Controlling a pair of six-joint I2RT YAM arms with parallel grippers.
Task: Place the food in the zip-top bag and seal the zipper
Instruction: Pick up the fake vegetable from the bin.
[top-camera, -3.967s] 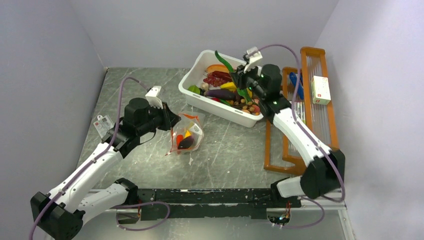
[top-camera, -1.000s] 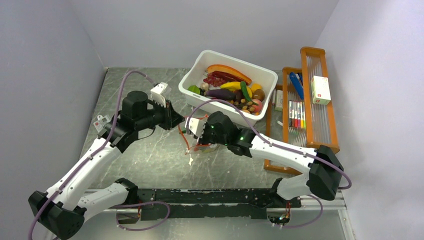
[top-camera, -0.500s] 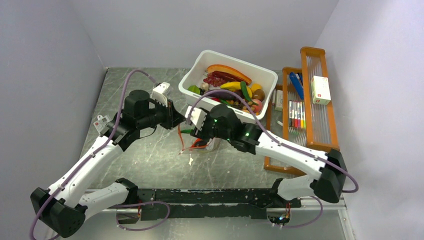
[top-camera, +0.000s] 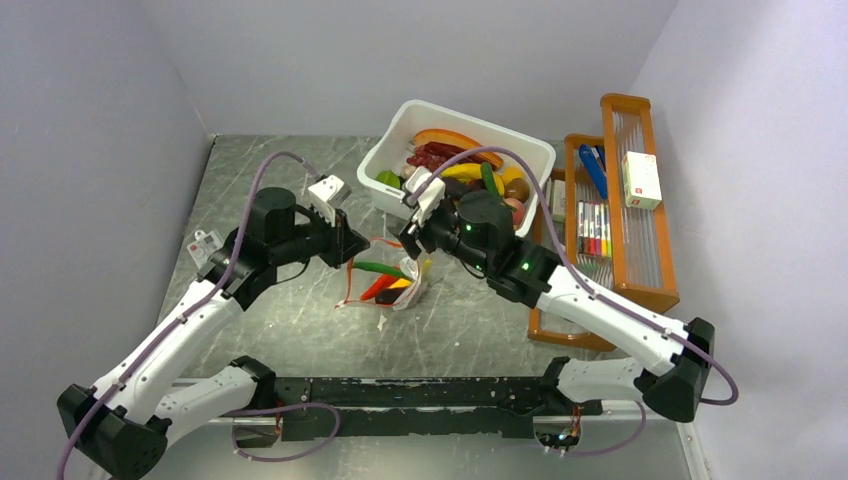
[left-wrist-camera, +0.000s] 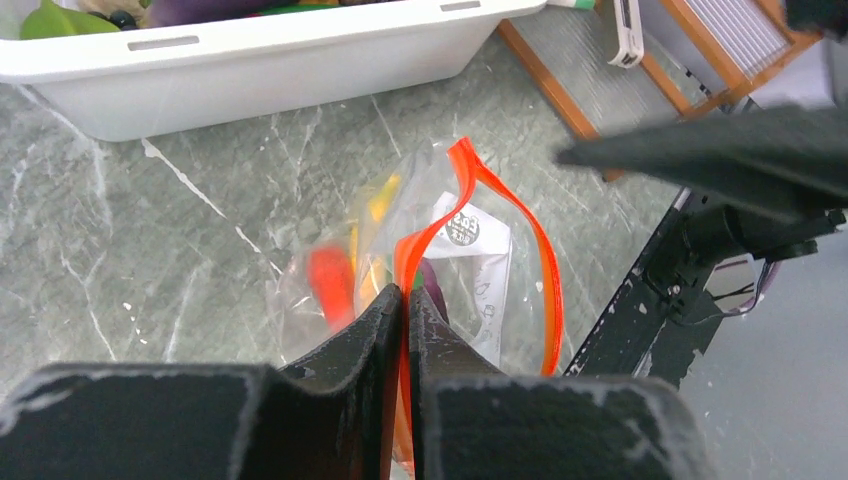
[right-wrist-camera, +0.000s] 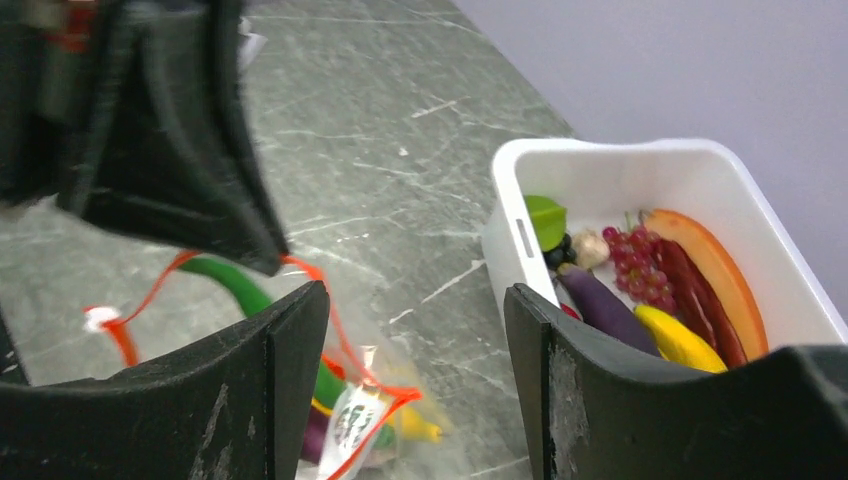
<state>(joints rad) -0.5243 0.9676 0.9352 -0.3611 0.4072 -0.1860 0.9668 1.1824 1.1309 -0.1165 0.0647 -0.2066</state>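
The zip-top bag (top-camera: 402, 290) lies on the table with its mouth open. My left gripper (top-camera: 346, 250) is shut on the orange-red zipper (left-wrist-camera: 545, 270) strip, which runs between its fingertips in the left wrist view (left-wrist-camera: 405, 297). Red, yellow and purple food shows inside the bag. A long green toy (top-camera: 378, 267) lies inside the bag; it also shows in the right wrist view (right-wrist-camera: 235, 285). My right gripper (top-camera: 413, 243) is open and empty just above the bag (right-wrist-camera: 370, 420), with its jaws wide apart (right-wrist-camera: 415, 390).
The white tub (top-camera: 383, 150) of more toy food stands behind the bag; its rim (right-wrist-camera: 600, 150) is close to my right gripper. Orange racks with marker pens (top-camera: 592, 230) and a white box (top-camera: 640, 180) stand at the right. A small tag (top-camera: 203, 243) lies at the left.
My right gripper carried the green toy from the tub to the bag, let it go and rose open toward the tub. The left gripper kept its hold on the zipper.
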